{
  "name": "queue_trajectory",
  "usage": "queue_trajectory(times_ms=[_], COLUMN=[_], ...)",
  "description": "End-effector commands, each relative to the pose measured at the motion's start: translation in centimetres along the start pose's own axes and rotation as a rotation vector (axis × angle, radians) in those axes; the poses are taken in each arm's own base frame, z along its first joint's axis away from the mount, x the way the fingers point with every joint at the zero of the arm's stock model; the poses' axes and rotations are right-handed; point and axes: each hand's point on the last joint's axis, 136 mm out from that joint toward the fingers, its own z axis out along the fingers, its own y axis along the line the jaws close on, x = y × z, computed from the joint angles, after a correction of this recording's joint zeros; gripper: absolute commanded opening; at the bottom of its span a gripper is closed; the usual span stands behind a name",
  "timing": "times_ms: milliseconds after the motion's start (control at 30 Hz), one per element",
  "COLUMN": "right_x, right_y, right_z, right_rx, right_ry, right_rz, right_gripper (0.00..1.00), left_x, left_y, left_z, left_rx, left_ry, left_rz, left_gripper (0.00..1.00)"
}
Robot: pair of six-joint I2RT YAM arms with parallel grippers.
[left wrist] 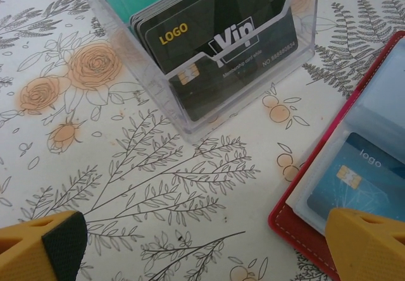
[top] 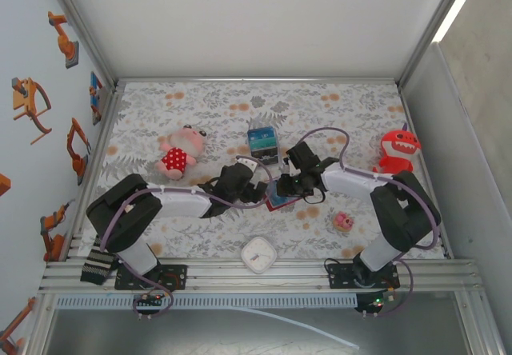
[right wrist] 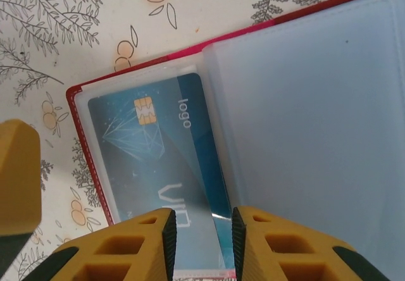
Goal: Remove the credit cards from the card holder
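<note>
The right gripper [right wrist: 202,246] is found with its yellow ribbed fingers [right wrist: 126,256] drawn close, a slim gap left between the dark pads; it is set low over the near end of the credit card [right wrist: 152,161], whose edge is seen through the gap; a firm pinch cannot be confirmed, so the jaws are recorded as narrowly open. The placement is judged deliberate: that end of the card is the part that can be caught and drawn along the sleeve.

The card holder [right wrist: 304,104] is laid open and flat on the tablecloth [left wrist: 126,186], between the two grippers in the top view, pockets upward so that they can be reached from above; the rim is dark red, stitched and leather-like; the inner sleeves are soft, milky blue-grey plastic. The card is seated in the sleeve next to the red outer edge; it is thin, stiff and teal-blue, with a gold chip; the neighbouring sleeve appears empty.

The left gripper [left wrist: 202,252] is spread wide, nothing held; one finger is seen over the holder's corner, the other over bare cloth; contact cannot be told; it is judged to be posted there to pin the holder.

The clear box [left wrist: 183,129] is set near the holder but apart from it; hard transparent plastic, notched front wall, black cards [left wrist: 221,47] stood upright inside; the cloth is matte, printed with grey ferns and orange flowers.
</note>
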Motion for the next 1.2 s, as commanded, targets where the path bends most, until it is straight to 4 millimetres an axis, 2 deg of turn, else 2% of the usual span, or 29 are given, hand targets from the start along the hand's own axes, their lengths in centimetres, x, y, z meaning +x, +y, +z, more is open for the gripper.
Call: queue_trajectory(times_ms=[0, 367, 700, 933, 1167], right_x=[-0.9, -0.5, -0.4, 0.1, 0.2], right_y=[0.6, -0.2, -0.7, 0.5, 2.3], right_z=[-0.2, 0.8, 0.8, 1.0, 0.4], right_rx=[-0.010, -0.003, -0.001, -0.076, -0.195], right_ry=[-0.012, 0.025, 0.028, 0.052, 0.035], right_rz=[-0.006, 0.010, 0.026, 0.035, 0.072], right_gripper=[0.30, 0.26, 0.24, 0.21, 0.19], left_x=[-1.0, 0.3, 1.5, 1.7, 1.6], left_y=[-0.7, -0.2, 0.6, 1.0, 1.9], left_z=[0.4, 1.5, 1.6, 1.7, 0.8], left_rx=[0.006, -0.068, -0.132, -0.159, -0.200], left_ry=[-0.017, 0.041, 0.087, 0.099, 0.110], left_rz=[0.014, 0.105, 0.164, 0.185, 0.198], left_gripper=[0.97, 0.97, 0.97, 0.97, 0.97])
